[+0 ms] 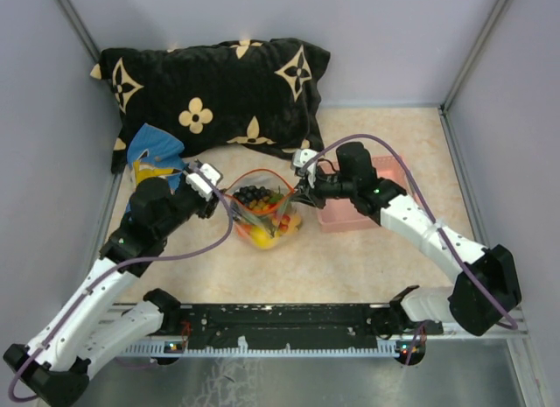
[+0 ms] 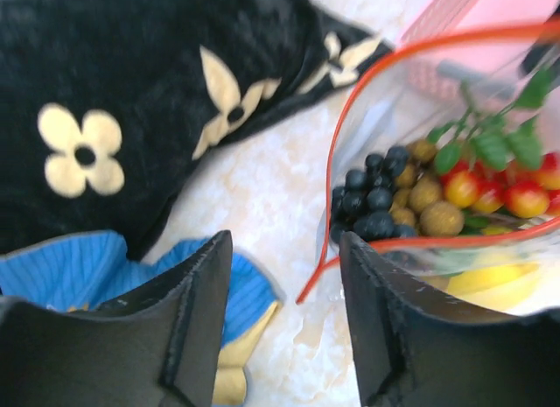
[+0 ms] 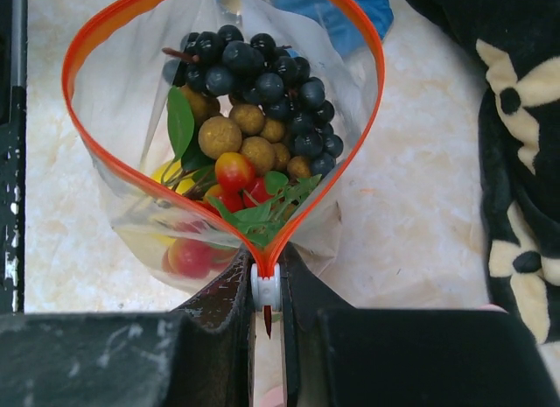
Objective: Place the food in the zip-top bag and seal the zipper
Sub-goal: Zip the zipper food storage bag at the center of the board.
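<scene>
The food [image 3: 254,136] fills the bag [image 3: 122,127], whose zipper [image 3: 98,31] gapes in a loop ahead of the right gripper [image 3: 265,293], clamped on the zipper's end. The left gripper [image 2: 284,258] stands half-open and empty at the far end, with a flower-patterned pillow [image 2: 131,74] beyond it.

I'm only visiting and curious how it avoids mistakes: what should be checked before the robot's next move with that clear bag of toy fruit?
1. Toy fruits inside the clear crinkly plastic bag: ok.
2. Right gripper shut on one end of the orange-red zipper strip: ok.
3. Left gripper gripping the opposite end: not ok, open and empty.
4. Zipper sealed: not ok, mouth gapes wide.
5. Green leaves clear of the strip: cannot tell.
</scene>
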